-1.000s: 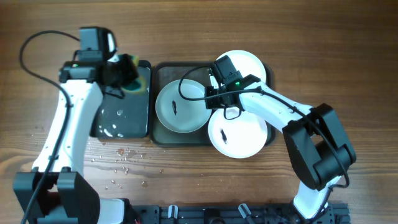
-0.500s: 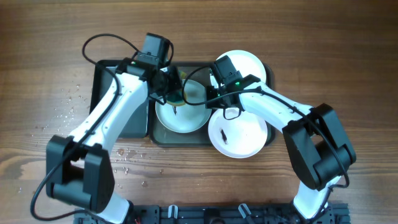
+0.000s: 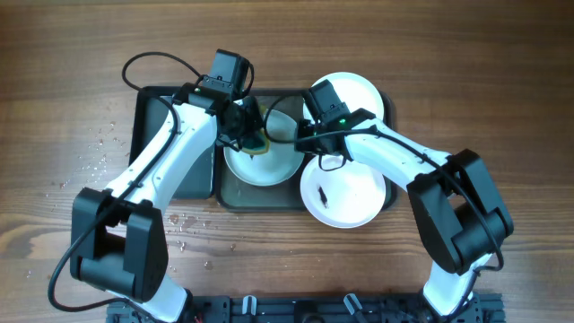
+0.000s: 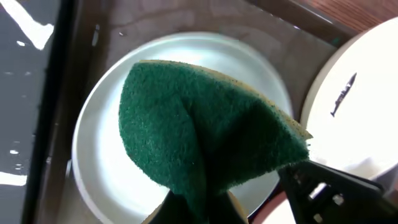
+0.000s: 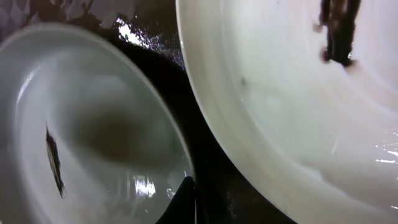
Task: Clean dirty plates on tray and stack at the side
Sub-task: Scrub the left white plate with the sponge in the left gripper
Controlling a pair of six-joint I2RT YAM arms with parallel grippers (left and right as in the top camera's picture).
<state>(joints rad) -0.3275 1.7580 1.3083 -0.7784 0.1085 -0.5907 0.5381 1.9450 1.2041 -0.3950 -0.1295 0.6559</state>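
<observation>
Over the leftmost plate (image 4: pixel 99 155), a green sponge (image 4: pixel 199 130) covers its middle.

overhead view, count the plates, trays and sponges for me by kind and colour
white plates: 3
grey-green tray: 1
black tray: 1
green sponge: 1
total: 6
</observation>
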